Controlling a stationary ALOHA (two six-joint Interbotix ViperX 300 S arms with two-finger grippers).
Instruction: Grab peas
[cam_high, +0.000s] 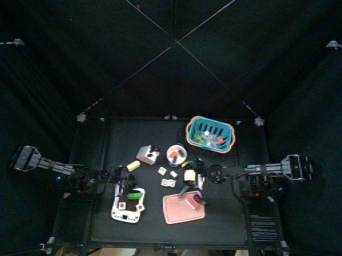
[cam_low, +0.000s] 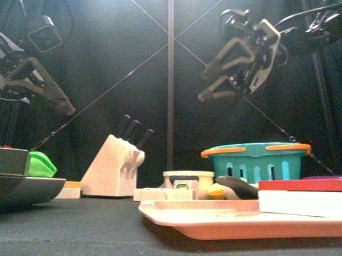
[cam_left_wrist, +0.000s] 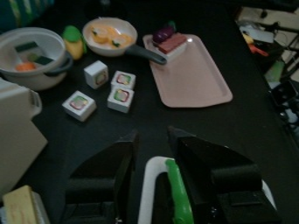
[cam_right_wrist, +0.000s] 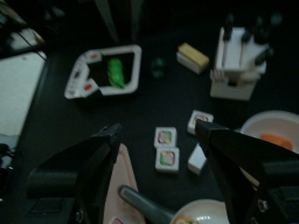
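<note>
**A:** Where are the peas?

**B:** Green pod, peas, lying in the white tray at the near left of the table. The knife block stands just behind it and the pink tray sits to its right.

**A:** Which arm's on it?

**B:** Left. The left gripper hangs over the white tray. In the wrist view the pod shows in the gap between the jaws. Jaws are spread wide and hold nothing, and I see no contact with the pod.

**A:** Right arm?

**B:** The right gripper is up on the right side, to the right of the small white blocks mid-table. Its jaws are apart and empty too. It is moving.

**A:** So the step is?

**B:** I'd call it pre-grasp: not yet lined up above the target, descent not yet made.

**A:** Next move?

**B:** Back away from the pod first, then line up and go down, keeping the pod centred in the gap, then close across its narrow width. The pod runs roughly along the jaws' line of sight, so a pinch across it should work without much wrist roll.

**A:** Risks?

**B:** The tray rim shows right beside the pod in the wrist view. A jaw could land on the rim or grab it along with the pod. The pod also lies low and flat, so the tips need to reach nearly to the tray floor or they'll close above it.
</note>
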